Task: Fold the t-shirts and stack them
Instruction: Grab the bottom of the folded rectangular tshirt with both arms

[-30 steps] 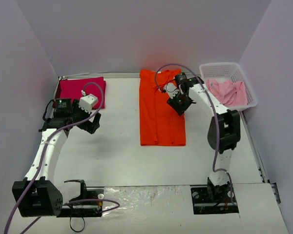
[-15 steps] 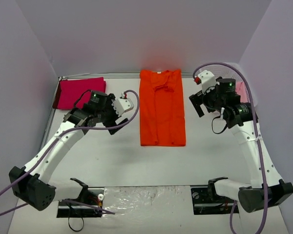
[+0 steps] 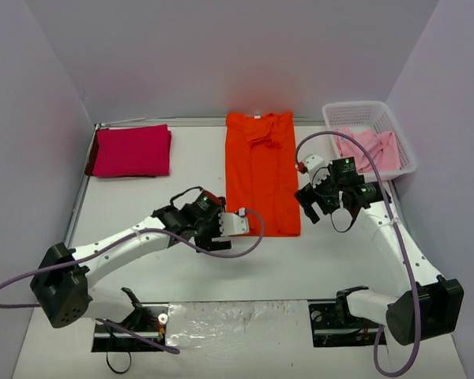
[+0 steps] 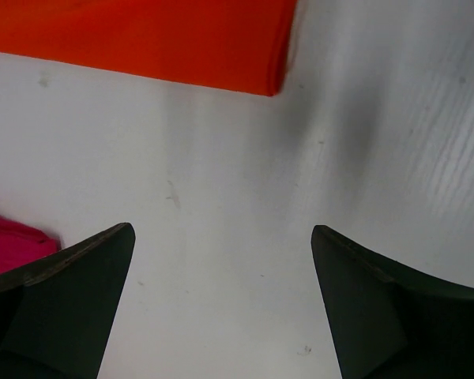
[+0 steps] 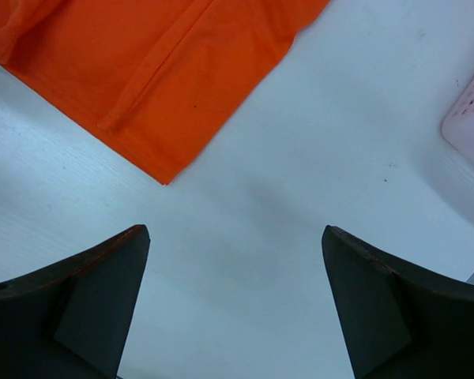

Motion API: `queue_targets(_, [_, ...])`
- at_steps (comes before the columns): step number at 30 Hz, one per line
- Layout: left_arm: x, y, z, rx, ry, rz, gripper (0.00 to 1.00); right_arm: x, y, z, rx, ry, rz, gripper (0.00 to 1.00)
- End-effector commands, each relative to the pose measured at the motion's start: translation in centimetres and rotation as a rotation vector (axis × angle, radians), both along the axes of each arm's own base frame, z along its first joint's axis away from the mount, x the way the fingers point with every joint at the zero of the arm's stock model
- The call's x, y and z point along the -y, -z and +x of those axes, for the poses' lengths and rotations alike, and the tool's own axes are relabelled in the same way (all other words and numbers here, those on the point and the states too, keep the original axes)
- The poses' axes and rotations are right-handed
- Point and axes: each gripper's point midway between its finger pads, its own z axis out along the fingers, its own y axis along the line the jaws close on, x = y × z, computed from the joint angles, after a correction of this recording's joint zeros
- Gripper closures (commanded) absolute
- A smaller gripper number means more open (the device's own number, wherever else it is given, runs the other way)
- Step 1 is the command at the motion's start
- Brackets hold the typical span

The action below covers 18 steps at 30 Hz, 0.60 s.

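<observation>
The bright orange cloth t-shirt [image 3: 261, 178], a long strip, lies at twelve o'clock. The left gripper [image 4: 221, 233] and right gripper [image 5: 235, 230] hover unclenched near its seven and five o'clock corners, seemingly to fold it.

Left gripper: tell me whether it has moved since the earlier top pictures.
Yes. The left gripper has moved right and nearer, from beside the magenta shirt to the orange shirt's near left corner.
</observation>
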Motion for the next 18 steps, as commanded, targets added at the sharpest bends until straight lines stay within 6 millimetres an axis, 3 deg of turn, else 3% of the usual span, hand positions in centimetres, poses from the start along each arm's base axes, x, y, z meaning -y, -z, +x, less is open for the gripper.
queue_targets(1, [0.3, 0.3, 0.5, 0.112, 0.043, 0.054, 0.06, 0.9, -0.9, 1.0, 0.057, 0.063, 0.003, 0.13])
queue_targets(7, [1.4, 3.3, -0.4, 0.121, 0.101, 0.059, 0.06, 2.7, -0.3, 1.7, 0.038, 0.126, 0.004, 0.14])
queue_targets(18, [5.1, 5.9, -0.6, 0.092, 0.134, -0.071, 0.06, 4.0, 1.0, 2.1, 0.004, 0.179, -0.011, 0.13])
